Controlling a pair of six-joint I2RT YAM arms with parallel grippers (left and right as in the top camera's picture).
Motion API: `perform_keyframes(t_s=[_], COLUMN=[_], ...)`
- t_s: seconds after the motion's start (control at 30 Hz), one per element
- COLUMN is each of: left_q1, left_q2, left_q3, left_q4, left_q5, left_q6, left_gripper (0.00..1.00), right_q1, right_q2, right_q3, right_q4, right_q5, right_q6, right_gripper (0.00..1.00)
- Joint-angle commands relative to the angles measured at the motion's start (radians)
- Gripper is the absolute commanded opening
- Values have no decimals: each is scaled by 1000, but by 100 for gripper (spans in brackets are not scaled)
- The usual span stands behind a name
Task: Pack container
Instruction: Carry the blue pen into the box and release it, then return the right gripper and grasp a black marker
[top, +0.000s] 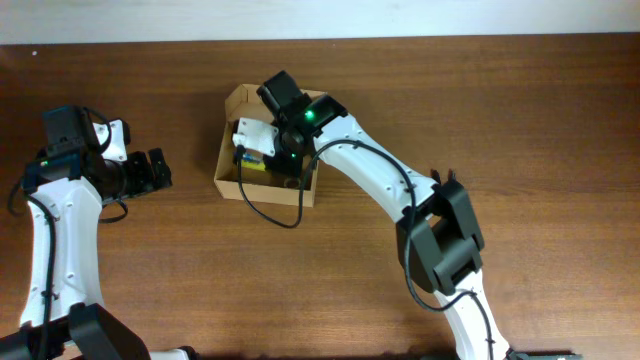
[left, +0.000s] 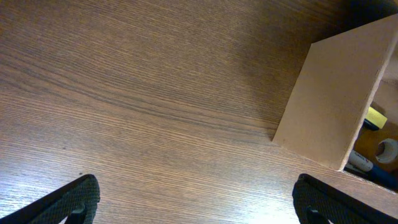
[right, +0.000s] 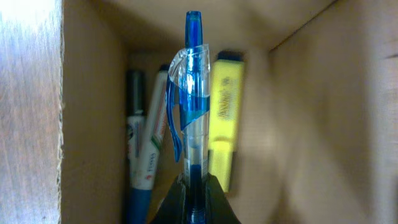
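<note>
On the brown worktop (top: 520, 120) sits a small tan container (left: 329, 93), open on top. Right jaws pinch a blue pen (right: 191, 124); left jaws are wide apart.

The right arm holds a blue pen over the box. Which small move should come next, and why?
Probably lower it a little. The right gripper has its fingers shut on the blue pen, which points into the container, over a white marker and a yellow highlighter.
</note>
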Motion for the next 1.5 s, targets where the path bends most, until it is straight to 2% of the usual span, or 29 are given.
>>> perform_keyframes(t_s=[0.0, 0.3, 0.33, 0.4, 0.47, 0.53, 0.7, 0.93, 1.13, 1.33, 1.47], left_q1=[3, 3, 3, 3, 3, 3, 3, 3, 3, 3, 3], left_q2=[3, 3, 3, 3, 3, 3, 3, 3, 3, 3, 3], left_q3=[-3, -3, -3, -3, -3, -3, -3, -3, -3, -3, -3], left_q4=[0, 0, 0, 0, 0, 0, 0, 0, 0, 0, 0], left_q5=[13, 13, 13, 13, 13, 13, 13, 13, 13, 13, 13], left_q6=[19, 19, 19, 19, 19, 19, 19, 19, 19, 19, 19], left_gripper=[100, 100, 100, 100, 100, 100, 100, 100, 100, 100, 100], right_q1=[6, 8, 8, 8, 8, 11, 18, 6, -135, -421, -603], right_q2=[44, 66, 66, 66, 66, 63, 9, -101, -264, -378, -387], right_q3=[8, 8, 8, 8, 8, 17, 145, 371, 335, 180, 43], right_q4=[-27, -64, -66, -72, -82, -117, -225, -302, -316, -286, -285], right_q5=[-69, -88, -84, -64, -38, -20, 0, 243, 289, 272, 158], right_q6=[1, 27, 27, 47, 73, 75, 80, 272, 338, 470, 566], right_gripper=[4, 4, 6, 18, 39, 51, 52, 51, 51, 50, 50])
